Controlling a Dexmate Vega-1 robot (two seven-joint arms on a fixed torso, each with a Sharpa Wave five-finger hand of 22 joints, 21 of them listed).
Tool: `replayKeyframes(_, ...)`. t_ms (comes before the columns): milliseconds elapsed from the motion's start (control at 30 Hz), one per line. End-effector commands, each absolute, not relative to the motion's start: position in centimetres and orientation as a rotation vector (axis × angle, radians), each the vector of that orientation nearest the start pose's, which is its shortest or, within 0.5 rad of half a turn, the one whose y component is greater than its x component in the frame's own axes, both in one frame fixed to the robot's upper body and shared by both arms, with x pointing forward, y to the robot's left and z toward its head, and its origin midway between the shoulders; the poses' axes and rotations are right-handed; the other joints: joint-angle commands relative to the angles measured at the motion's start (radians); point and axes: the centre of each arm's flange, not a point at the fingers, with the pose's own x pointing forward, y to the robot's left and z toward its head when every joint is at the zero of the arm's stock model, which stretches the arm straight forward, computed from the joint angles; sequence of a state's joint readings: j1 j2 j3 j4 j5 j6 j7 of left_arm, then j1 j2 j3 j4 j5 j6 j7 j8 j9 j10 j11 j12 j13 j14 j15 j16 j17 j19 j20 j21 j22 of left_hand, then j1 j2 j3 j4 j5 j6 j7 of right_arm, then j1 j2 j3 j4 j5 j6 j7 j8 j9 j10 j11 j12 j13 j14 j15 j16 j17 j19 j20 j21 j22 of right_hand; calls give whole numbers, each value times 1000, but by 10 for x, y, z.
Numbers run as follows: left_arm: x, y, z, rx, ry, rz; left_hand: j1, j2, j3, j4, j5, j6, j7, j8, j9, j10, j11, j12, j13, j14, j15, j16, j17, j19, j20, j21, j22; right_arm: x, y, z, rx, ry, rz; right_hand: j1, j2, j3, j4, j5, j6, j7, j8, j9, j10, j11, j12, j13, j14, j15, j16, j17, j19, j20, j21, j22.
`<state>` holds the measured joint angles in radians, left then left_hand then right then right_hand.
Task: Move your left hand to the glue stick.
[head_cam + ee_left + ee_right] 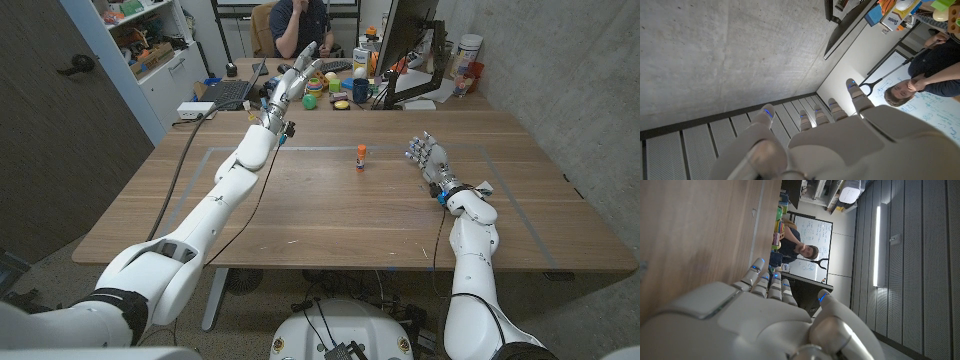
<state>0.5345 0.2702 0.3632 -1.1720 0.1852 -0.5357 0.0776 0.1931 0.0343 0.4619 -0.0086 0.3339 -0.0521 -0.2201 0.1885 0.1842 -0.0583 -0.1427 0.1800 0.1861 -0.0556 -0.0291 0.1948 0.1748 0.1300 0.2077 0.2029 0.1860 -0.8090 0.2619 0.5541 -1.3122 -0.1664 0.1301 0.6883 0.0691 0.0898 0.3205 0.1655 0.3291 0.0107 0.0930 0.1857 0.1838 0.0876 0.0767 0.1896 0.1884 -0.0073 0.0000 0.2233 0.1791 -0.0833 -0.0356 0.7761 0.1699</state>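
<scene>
Above the counter's (300, 215) far left, my left hand (296, 82) hangs raised, fingers apart, empty; the upright glue stick (361, 155) stands rightward and nearer me, closer to my right hand (427, 157).

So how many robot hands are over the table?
2: the left hand is raised, open, above the far edge; the right hand is low, right of the glue stick.

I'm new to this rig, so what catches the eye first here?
The left hand, raised high over the table's far edge with fingers spread, holding nothing. Next, the small glue stick standing upright alone mid-table, well apart from that hand. The right hand waits near it, also open.
</scene>
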Motion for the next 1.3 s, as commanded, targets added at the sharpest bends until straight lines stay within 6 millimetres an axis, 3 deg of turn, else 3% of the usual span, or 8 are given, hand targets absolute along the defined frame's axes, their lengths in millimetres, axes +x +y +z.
replayKeyframes(33, 613, 117, 171, 856, -1202, -233, 18, -5, 0, -12, 2, -2, -3, 8, 4, -3, -9, 2, 2, -18, 8, -3, 4, -1, 11, -4, 0, 655, -291, -57, 121, -582, 272, 3, 62, 9, 0, 6, 4, 7, 5, 1, 13, 0, 5, 2, 1, 3, 3, 2, 1, -5, -3, 5)
replayKeyframes(200, 609, 100, 171, 965, -1211, -263, 33, -5, 1, -26, 1, 0, -3, 11, 5, -6, -9, 4, 3, -26, -4, -2, 5, -22, 9, -12, 0, 657, -290, -56, 129, -586, 275, 3, 62, 9, 0, 6, 4, 6, 5, 1, 13, -1, 5, 2, 2, 5, 3, 2, 1, -5, -5, 5)
replayKeyframes(300, 608, 90, 169, 1045, -1204, -277, 47, -3, 2, -38, -1, -1, -3, 11, 6, -13, -5, 4, 4, -33, -10, -1, 5, -36, -10, -15, 0, 657, -290, -57, 135, -587, 274, 3, 62, 9, 0, 6, 5, 7, 5, 1, 13, -1, 5, 2, 2, 5, 3, 2, 1, -5, -6, 5)
replayKeyframes(633, 609, 70, 161, 1300, -1125, -320, 66, -9, 0, -57, -3, -11, -3, 10, 7, -29, 0, 1, 5, -35, -11, 3, 6, -42, 9, -14, 0, 657, -295, -58, 139, -592, 266, 2, 61, 9, 0, 6, 7, 7, 5, 1, 15, -1, 5, 2, 3, 4, 2, 2, 3, -4, -9, 5)
replayKeyframes(900, 625, 60, 140, 1432, -1047, -347, 94, -16, -8, -87, -10, -38, -3, 6, 8, -93, 1, -6, 7, -78, -7, -2, 8, -58, 10, -16, -1, 658, -299, -57, 137, -591, 262, 1, 60, 8, 1, 6, 10, 7, 6, 1, 18, 0, 5, 2, 4, 6, 2, 2, 6, -6, -12, 5)
replayKeyframes(1300, 638, 56, 99, 1478, -979, -396, 95, -28, -28, -94, -18, -71, -3, 2, 9, -141, 6, -3, 8, -118, 10, -1, 13, -86, 11, -20, -2, 660, -304, -59, 146, -596, 248, -3, 52, 3, 1, 5, 13, 8, 7, 1, 21, 1, 5, 2, 8, 8, 3, 2, 12, -3, -14, 5)
